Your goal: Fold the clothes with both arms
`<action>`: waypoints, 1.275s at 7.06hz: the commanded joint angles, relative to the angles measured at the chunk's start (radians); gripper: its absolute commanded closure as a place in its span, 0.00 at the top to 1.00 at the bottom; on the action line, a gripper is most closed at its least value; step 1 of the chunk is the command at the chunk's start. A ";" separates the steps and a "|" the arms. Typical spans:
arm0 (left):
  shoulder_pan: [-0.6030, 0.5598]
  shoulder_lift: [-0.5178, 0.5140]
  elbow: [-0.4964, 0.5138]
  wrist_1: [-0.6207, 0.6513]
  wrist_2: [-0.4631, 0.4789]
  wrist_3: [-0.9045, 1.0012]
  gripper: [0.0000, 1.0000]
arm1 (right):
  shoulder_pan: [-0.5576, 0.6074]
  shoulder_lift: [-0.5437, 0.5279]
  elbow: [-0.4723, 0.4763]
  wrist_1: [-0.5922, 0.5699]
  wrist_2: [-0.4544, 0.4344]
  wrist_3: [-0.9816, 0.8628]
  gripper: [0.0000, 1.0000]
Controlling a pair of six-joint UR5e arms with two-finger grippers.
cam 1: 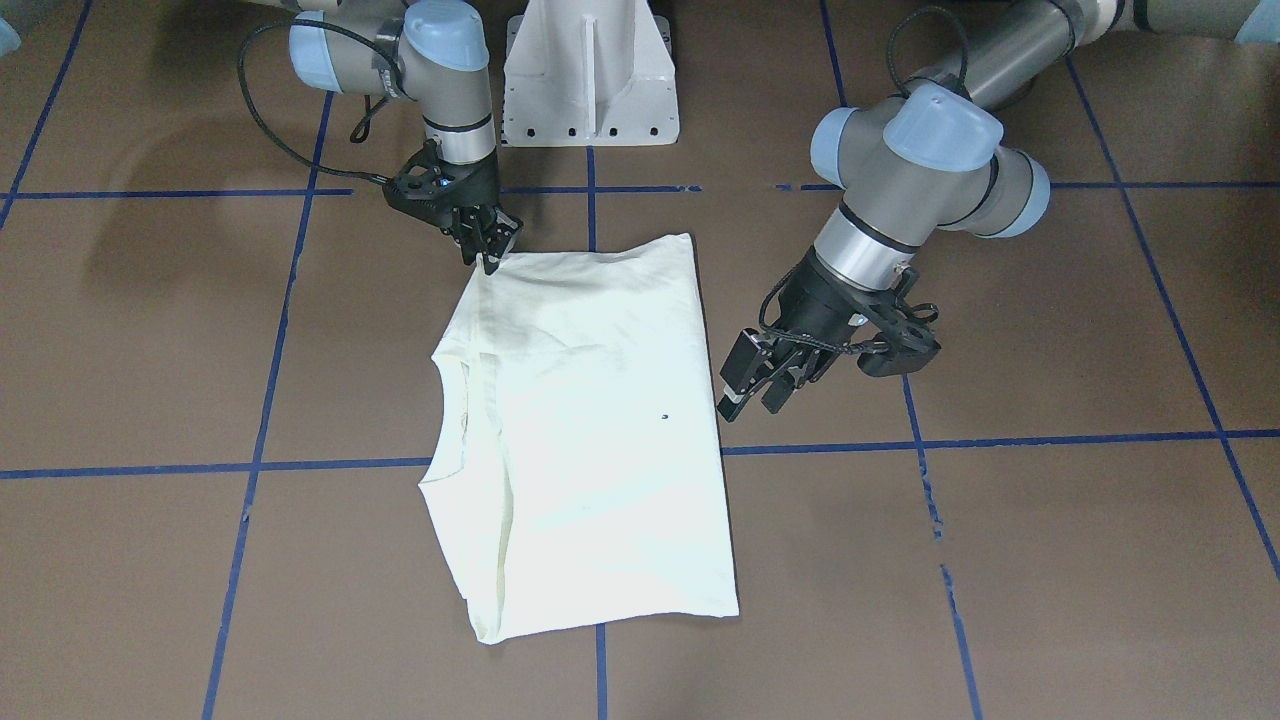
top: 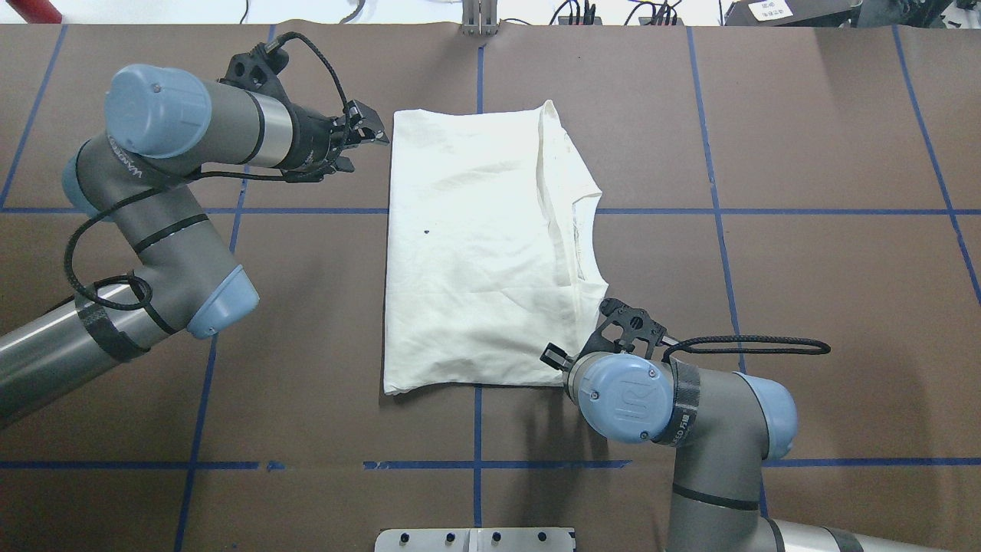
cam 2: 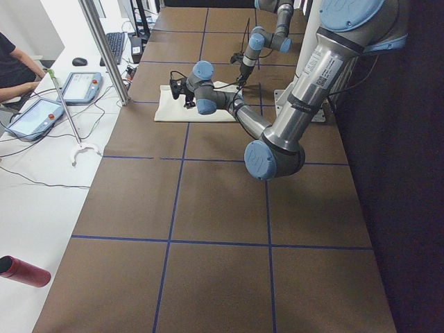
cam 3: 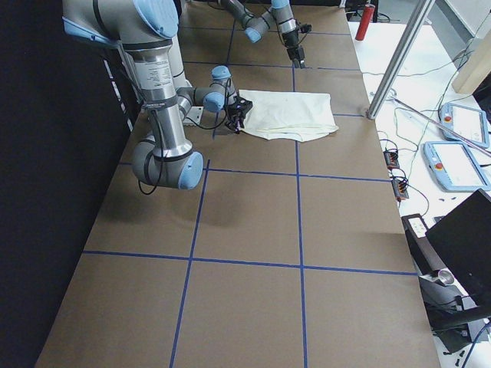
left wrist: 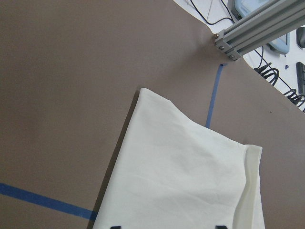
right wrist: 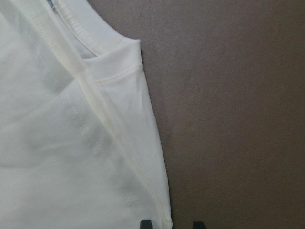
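While the cream-white T-shirt [top: 475, 245] is lying folded into a rectangle in the middle of the tabletop [top: 805, 307], plain side up with its neckline turned to the right, both arms are reaching toward its edges. Brown covering is stretching over the whole surface, and blue tape lines [top: 766, 211] are dividing it into large squares; the shirt is lying across one of their crossings. The left hand [cam 1: 750, 398] is hovering just beside the shirt's left edge, its fingers spread wide and gripping nothing. The right hand [cam 1: 488, 258] is pointing down at the near right corner, its fingers [right wrist: 145, 223] standing narrowly apart astride the hem, with brown surface showing between them. A white pedestal [cam 1: 590, 70] is standing at the near edge. Beyond the far edge, a white bench [cam 2: 41, 201] is carrying two teach pendants [cam 2: 82, 87], a keyboard [cam 2: 114, 45] and cables, and a person [cam 2: 14, 69] is sitting there.
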 commanded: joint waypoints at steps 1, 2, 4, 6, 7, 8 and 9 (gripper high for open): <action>0.000 0.000 -0.002 0.001 0.000 -0.011 0.72 | -0.001 0.009 0.008 0.000 0.000 -0.003 0.00; 0.002 0.000 0.000 0.001 0.001 -0.017 0.72 | 0.003 0.012 0.006 0.000 0.003 -0.012 0.00; 0.005 0.000 0.002 0.001 0.002 -0.019 0.72 | 0.002 0.008 0.000 0.000 0.001 -0.018 0.00; 0.006 0.000 -0.003 0.001 0.002 -0.031 0.72 | 0.018 0.005 0.067 -0.001 0.015 -0.023 0.00; 0.027 0.000 -0.017 0.001 0.005 -0.075 0.72 | 0.018 0.002 0.086 -0.003 0.014 -0.023 0.00; 0.070 0.039 -0.073 0.006 0.015 -0.138 0.72 | 0.020 -0.007 0.097 -0.003 0.015 -0.022 0.00; 0.157 0.143 -0.200 0.021 0.091 -0.189 0.72 | 0.008 -0.026 0.138 -0.006 0.015 -0.021 0.00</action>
